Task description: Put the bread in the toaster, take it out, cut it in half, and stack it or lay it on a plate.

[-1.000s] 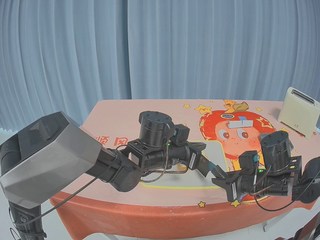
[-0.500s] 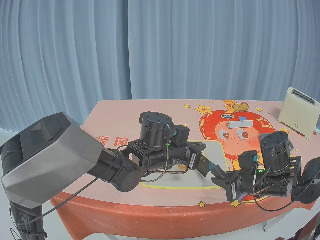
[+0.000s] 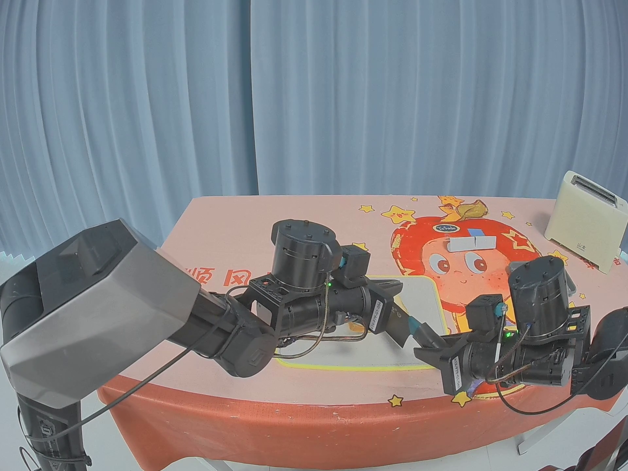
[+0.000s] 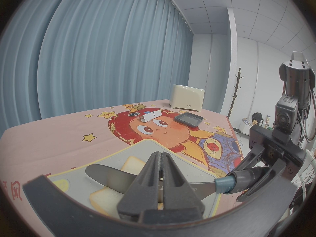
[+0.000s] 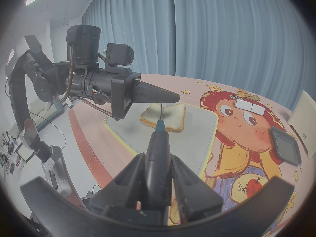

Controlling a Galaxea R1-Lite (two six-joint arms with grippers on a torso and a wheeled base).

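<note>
Knife (image 4: 112, 178) edges slightly further across bread (image 5: 174, 114): cut underway, halves not parted. Right claw (image 5: 157, 157) clamped on handle; left claw (image 4: 160, 155) tips together over bread

The left arm is stretching low and level toward the right arm with the left gripper (image 4: 160, 158) pressing its fingers flat together, while the right gripper (image 5: 158, 160) is pointing back at it, clamping a knife (image 5: 159, 129) by the handle.

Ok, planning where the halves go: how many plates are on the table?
1: the dark plate beside the toaster, right of the cutting board. Others may be hidden.
</note>
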